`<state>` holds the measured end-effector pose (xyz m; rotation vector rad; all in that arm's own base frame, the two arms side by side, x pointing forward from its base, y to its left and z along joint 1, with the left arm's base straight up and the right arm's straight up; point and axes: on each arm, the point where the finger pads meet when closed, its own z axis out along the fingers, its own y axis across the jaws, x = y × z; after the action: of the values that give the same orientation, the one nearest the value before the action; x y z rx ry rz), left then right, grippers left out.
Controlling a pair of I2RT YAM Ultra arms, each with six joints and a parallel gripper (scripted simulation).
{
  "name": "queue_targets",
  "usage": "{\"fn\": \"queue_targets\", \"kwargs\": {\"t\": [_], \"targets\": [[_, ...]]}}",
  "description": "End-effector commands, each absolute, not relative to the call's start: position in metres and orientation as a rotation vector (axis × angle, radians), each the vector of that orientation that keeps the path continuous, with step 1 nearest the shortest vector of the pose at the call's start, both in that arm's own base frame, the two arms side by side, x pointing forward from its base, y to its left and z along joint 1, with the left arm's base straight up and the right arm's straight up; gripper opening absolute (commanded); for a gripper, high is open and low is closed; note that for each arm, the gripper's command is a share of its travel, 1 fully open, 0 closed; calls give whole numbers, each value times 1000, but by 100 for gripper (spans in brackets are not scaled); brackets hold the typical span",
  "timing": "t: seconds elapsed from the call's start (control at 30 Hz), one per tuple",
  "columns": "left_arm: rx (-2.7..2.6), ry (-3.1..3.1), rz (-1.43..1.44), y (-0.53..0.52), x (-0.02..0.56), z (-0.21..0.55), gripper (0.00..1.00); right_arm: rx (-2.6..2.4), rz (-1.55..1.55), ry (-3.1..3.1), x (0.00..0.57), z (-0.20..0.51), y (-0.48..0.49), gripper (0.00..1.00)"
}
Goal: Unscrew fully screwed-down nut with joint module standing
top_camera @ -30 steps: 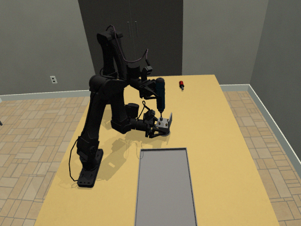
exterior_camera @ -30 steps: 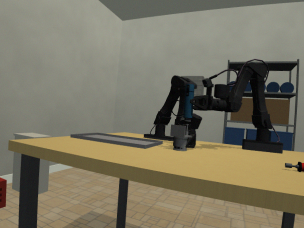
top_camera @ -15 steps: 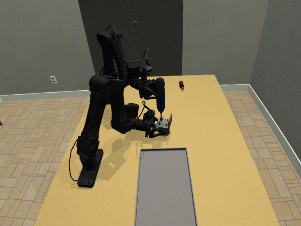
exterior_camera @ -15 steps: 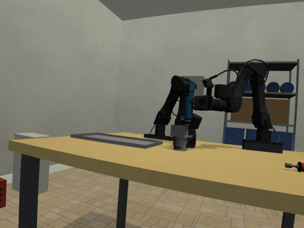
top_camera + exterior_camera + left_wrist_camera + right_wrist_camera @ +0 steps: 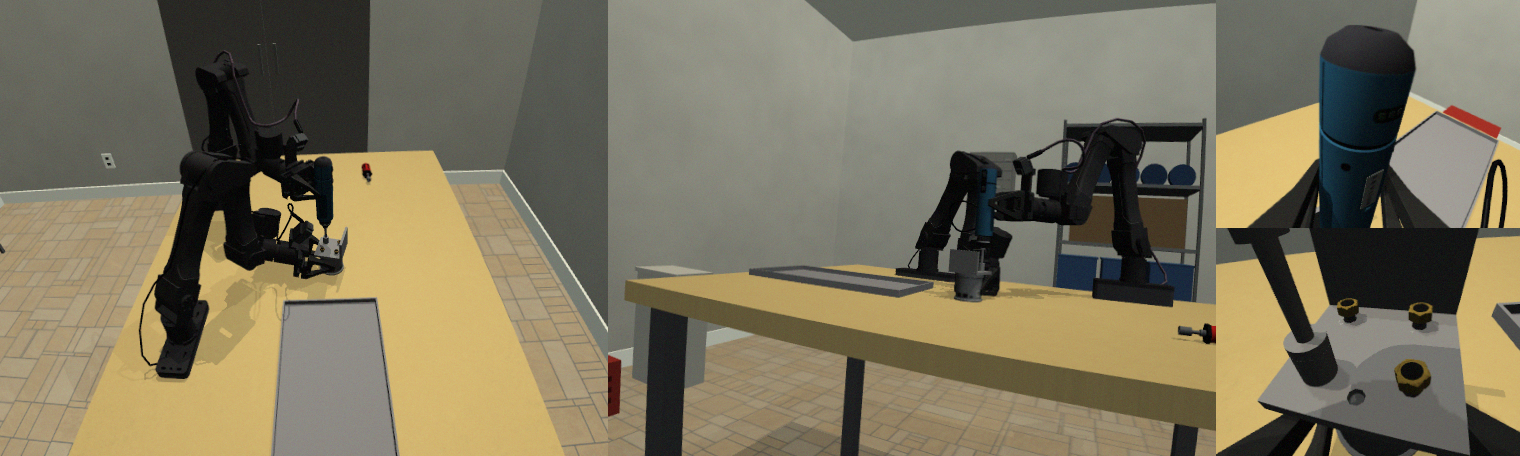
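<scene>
Above the left pincer [image 5: 319, 192] [image 5: 991, 203] [image 5: 1352, 167] is open air; the driver [image 5: 324, 190] [image 5: 986, 205] [image 5: 1361, 115] [image 5: 1281, 285] blocks straight ahead. Below it, the right pincer [image 5: 326, 266] [image 5: 989, 286] [image 5: 1379, 387] and its arm crowd the way down. Before the right pincer, an upright plate [image 5: 344, 240] [image 5: 965, 262] [image 5: 1393, 268] walls off the far side; three raised nuts and the socket [image 5: 326, 240] [image 5: 1313, 360] leave narrow gaps. Beside that pincer, open air reaches over the low tray [image 5: 330, 301] [image 5: 914, 292] [image 5: 1466, 126] [image 5: 1511, 323].

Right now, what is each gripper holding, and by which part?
Left gripper: the electric nut driver, by its barrel. Right gripper: the joint module, around its body below the bracket.
</scene>
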<state>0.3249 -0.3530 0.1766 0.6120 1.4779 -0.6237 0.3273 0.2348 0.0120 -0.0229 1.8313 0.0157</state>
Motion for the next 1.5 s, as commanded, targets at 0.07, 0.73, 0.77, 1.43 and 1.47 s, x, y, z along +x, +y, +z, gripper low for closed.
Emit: {"fn": "queue_targets", "kwargs": {"t": [0.07, 0.73, 0.77, 1.43, 1.47], "targets": [[571, 1385, -659, -354, 322, 206, 42, -27, 17, 1842, 330, 9, 237, 59], [574, 1391, -657, -353, 321, 203, 42, -27, 17, 1842, 330, 9, 237, 59], [574, 1391, -657, -353, 321, 203, 42, -27, 17, 1842, 330, 9, 237, 59], [588, 1413, -647, -354, 321, 188, 42, -27, 17, 1842, 330, 9, 237, 59], [587, 1408, -648, -353, 320, 190, 42, -27, 17, 1842, 330, 9, 237, 59]]}}
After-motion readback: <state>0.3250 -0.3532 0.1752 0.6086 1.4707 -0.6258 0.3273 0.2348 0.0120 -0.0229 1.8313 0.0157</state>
